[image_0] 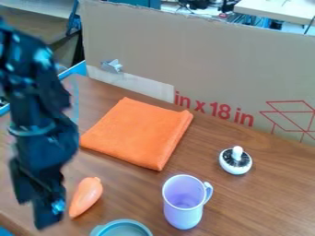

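Orange vegetable (86, 197) near pincer (34, 214), bowl (125, 228) cut off

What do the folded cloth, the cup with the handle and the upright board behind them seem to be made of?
Folded cloth: probably microfiber or terry, matte, judging by its soft, fuzzy-looking surface.
Cup: likely plastic, smooth with a slight sheen, though glazed ceramic is possible.
Board: corrugated cardboard, it seems, matte brown with a ragged top edge and printing.

- A brown wood-grain tabletop (265, 203) stretched beneath the gripper (34, 213).
- Beyond it stood a cardboard panel (215, 60).
- Farther off were cables (246, 20) and a white tabletop (277, 8).
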{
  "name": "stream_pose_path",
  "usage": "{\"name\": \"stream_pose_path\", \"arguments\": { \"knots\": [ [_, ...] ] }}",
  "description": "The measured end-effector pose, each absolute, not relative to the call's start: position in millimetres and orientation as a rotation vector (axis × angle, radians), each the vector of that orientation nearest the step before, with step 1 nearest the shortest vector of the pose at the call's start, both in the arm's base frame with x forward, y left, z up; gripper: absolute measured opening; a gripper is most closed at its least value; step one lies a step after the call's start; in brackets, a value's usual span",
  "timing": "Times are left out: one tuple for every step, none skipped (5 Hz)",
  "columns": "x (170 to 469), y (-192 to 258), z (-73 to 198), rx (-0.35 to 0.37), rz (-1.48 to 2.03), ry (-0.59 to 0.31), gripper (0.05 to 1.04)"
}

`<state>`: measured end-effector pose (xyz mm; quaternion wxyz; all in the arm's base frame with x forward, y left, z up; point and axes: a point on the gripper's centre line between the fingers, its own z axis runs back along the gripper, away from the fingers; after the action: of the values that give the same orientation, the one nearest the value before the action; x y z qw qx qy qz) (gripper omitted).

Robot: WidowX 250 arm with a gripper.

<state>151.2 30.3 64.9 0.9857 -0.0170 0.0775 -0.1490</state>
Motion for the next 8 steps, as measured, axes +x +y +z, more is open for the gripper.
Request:
{"name": "stream_pose_path", "arguments": {
  "knots": [
    [156.3,5.4,44.9,-0.032,-0.346,0.190,1.001],
    [152.4,-13.7,40.4,-0.027,-0.360,0.222,1.001],
    [147.6,-29.6,39.9,-0.012,-0.351,0.241,1.001],
    [154.1,-57.9,34.5,-0.065,-0.281,0.170,1.001],
    [176.9,-98.8,29.7,-0.154,-0.159,0.034,1.001],
    [206.0,-123.2,31.2,-0.244,-0.096,-0.050,1.001],
    [211.6,-128.1,35.7,-0.267,-0.132,-0.072,1.001],
    [204.3,-108.8,50.4,-0.226,-0.139,-0.081,1.001]
  ]
}}
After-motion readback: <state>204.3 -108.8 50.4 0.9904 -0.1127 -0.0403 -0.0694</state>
